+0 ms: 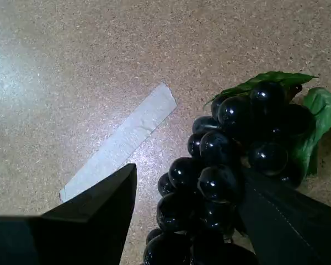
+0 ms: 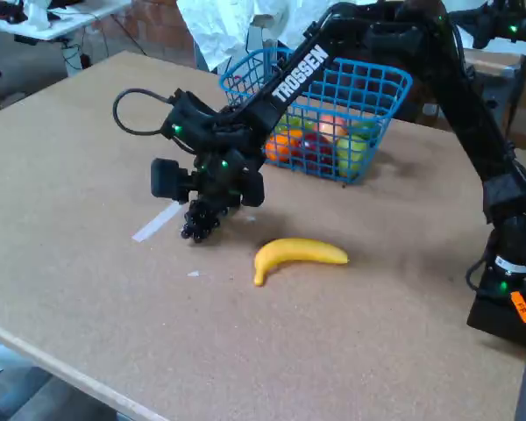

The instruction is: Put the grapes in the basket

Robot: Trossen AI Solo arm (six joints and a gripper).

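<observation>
Closest in the wrist view, the gripper straddles the grapes: one dark finger sits at the lower left with a gap of bare board between it and the bunch, while the other comes in from the lower right and lies against the berries. The jaws are therefore apart around the bunch, not yet pinched on it, which reads as the moment of lining up a grasp across its narrow width. The bunch lies on the table, with its long axis running from the bottom centre of the wrist view up and to the right, ending in the green leaf at the far, upper-right end. Just to the left of the grapes lies a strip of pale tape, stuck flat on the board and roughly parallel to the bunch. In the fixed view the gripper is low over the grapes, which poke out beneath it beside the tape. A banana lies near, to the right. Farther back, well apart from the bunch, stands the basket, already holding colourful fruit, so the grapes will need lifting and carrying across to it.
</observation>
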